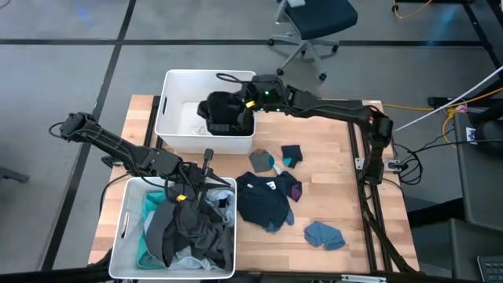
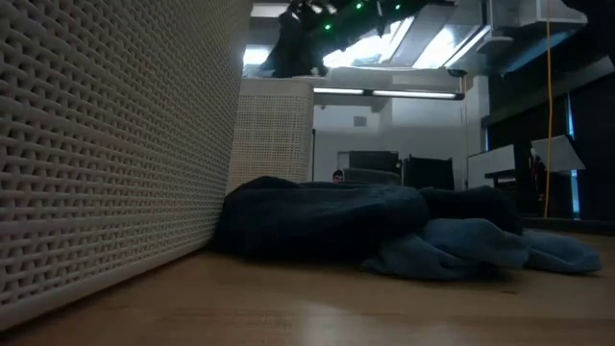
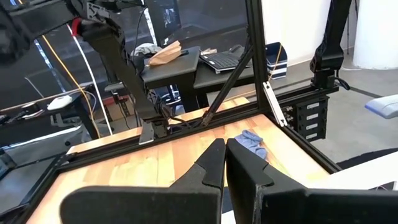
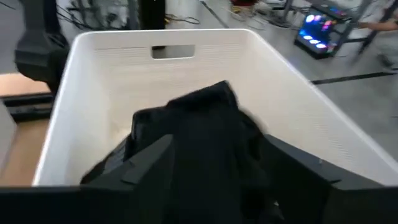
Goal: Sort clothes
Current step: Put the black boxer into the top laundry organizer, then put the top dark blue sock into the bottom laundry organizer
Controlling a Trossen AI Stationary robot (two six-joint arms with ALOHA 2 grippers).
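Right gripper [image 4: 214, 168] over the far bin [image 1: 174, 130], fingers spread around a black garment [image 4: 205, 134] sagging into it; left gripper [image 3: 225, 163], fingers together, above the near bin [image 1: 126, 236] of piled clothes [image 1: 192, 232]; more clothes [image 1: 267, 200] on the table [image 1: 330, 157].

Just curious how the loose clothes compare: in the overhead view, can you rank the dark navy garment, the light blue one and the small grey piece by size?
1. Dark navy garment, clearly largest.
2. Light blue garment.
3. Small grey piece, only slightly smaller than the light blue one.
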